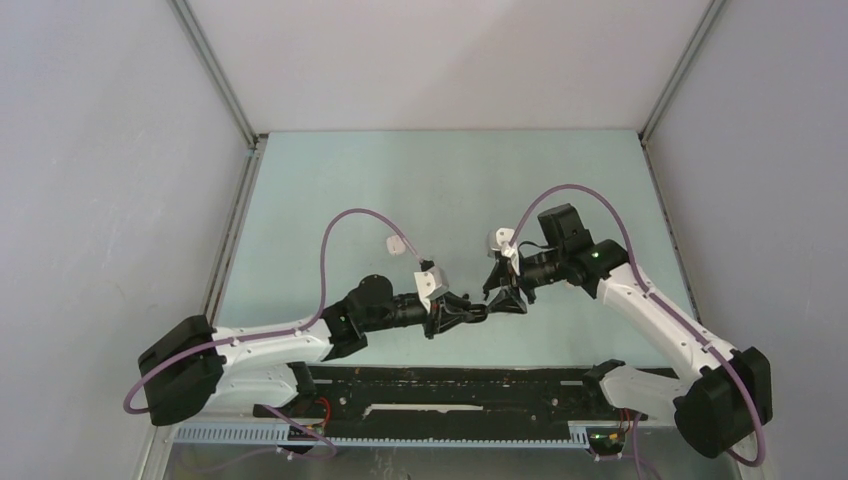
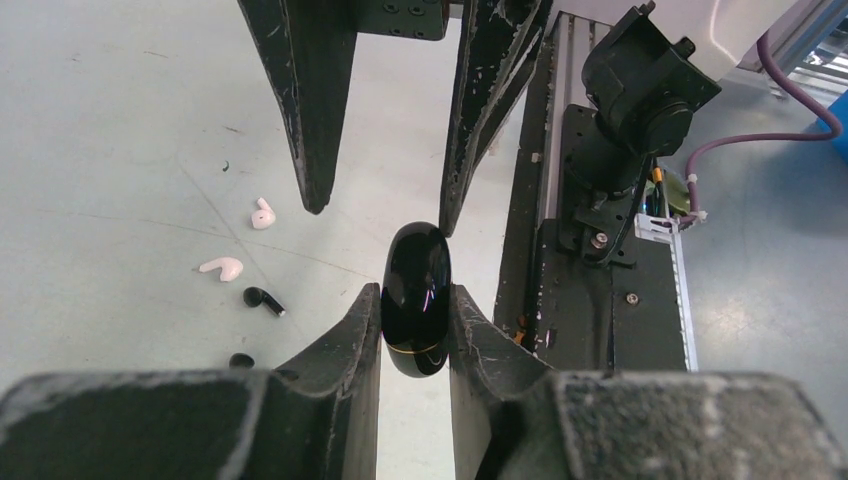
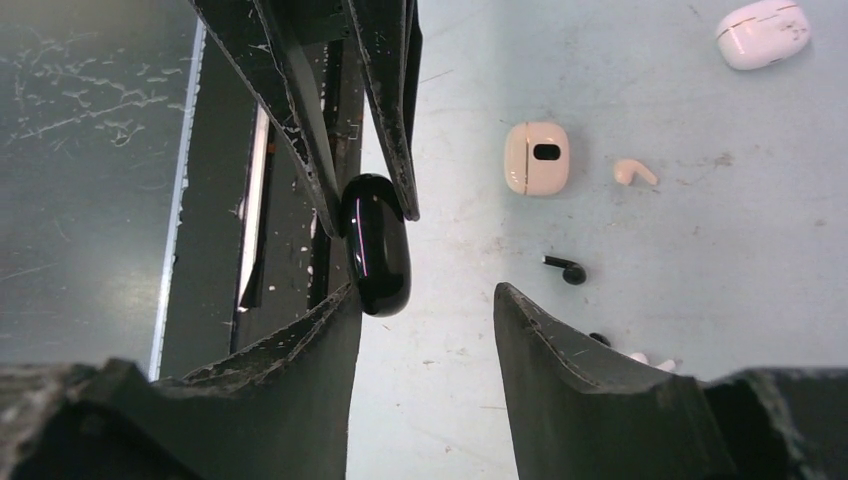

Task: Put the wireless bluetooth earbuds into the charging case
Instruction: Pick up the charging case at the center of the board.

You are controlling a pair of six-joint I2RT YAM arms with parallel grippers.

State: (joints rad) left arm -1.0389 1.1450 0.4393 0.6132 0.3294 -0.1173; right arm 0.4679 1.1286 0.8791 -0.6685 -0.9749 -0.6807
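The left gripper (image 2: 415, 291) is closed on the black charging case (image 2: 417, 300), pinching its 2 broad sides between the inner faces of both fingers and holding it on edge above the table (image 2: 120, 150), its rounded end sticking out past the fingertips. The right gripper (image 3: 425, 292) faces it tip to tip with its jaws spread wide. 1 finger (image 3: 335, 320) lies against the protruding end of the case, though whether it presses there cannot be told, and the other finger stands well apart from it. The case looks closed, with a thin gold line around it. On the table below, to one side of the grippers, lie 3 whitish earbuds (image 2: 222, 267) and 2 black earbuds (image 2: 264, 300), all loose and apart from each other. Farther off in the right wrist view sit a beige case (image 3: 537, 157) and a white case (image 3: 762, 33).
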